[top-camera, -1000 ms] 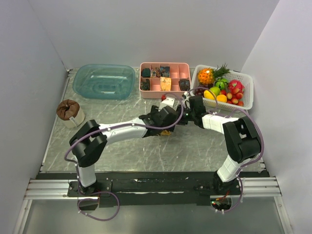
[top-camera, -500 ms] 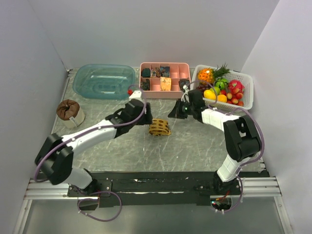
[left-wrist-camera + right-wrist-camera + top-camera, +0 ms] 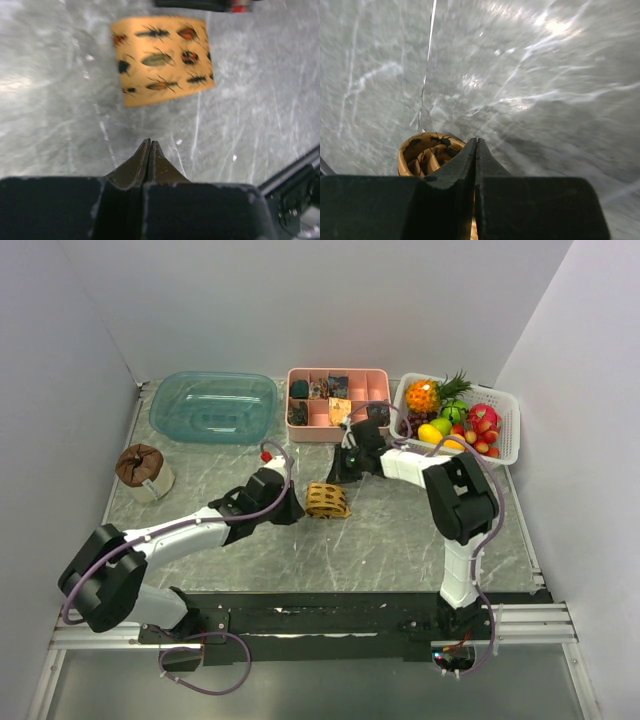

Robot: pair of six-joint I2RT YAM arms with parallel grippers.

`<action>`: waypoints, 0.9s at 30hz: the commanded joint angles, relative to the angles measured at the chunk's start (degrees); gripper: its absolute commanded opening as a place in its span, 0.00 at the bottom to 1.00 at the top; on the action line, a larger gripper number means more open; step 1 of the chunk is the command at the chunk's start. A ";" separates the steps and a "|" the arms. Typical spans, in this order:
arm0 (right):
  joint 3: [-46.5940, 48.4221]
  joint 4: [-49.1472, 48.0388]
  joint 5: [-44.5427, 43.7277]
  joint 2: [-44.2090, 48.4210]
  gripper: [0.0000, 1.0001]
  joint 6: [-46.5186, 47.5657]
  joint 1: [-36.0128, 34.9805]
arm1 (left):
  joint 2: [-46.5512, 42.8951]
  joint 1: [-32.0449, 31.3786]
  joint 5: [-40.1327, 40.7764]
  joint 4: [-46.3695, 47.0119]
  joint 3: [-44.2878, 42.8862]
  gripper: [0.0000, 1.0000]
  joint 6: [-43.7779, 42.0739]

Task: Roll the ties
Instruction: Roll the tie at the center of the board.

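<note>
Jaws on both arms are pressed shut with nothing between them. Tie (image 3: 327,500) sits mid-frame in the top view, wound into a short fat coil lying on its side on the bench (image 3: 400,530); neither arm touches it. Left wrist view: coil (image 3: 162,59) upper centre, golden cloth with an insect print, bare bench between it and the closed tips. Right wrist view: coil seen end-on (image 3: 427,150) at lower left, spiral layers showing, just beside the tips.

Judgement: light, soft, springy cloth, so the coil will likely loosen if nudged. Best hold is a pinch across the outer wrap, over the loose tail. Squeezing the flat ends would probably telescope it.

Bench is glossy grey marble-look, probably slick, so the coil may skid or roll. Pink tray (image 3: 300,437) upper centre, fruit basket (image 3: 510,445) upper right, blue tub (image 3: 212,405) upper left. White walls close in on three sides.
</note>
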State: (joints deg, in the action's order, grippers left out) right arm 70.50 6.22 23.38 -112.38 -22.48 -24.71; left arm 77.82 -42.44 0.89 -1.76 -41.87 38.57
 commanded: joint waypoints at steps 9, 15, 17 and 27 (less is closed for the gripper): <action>2.89 4.15 -5.01 -3.03 0.06 2.27 -3.15 | 8.92 -0.02 -11.26 16.17 5.48 0.01 3.00; 0.61 4.77 -4.92 -1.88 0.06 2.18 -3.15 | 8.67 -0.02 -8.54 15.83 6.18 0.01 3.09; -0.18 4.77 -4.57 -1.44 0.06 1.83 -3.24 | 8.31 -0.02 -7.22 14.95 6.18 0.01 2.92; -3.26 6.44 -3.43 2.60 0.05 -0.46 -3.42 | 5.41 0.16 -4.67 14.68 9.52 0.21 3.71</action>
State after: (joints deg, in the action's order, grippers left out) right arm 69.65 9.02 20.25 -113.19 -22.15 -27.62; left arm 86.39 -42.44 -5.67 11.03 -34.13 41.21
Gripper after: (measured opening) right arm 0.055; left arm 0.151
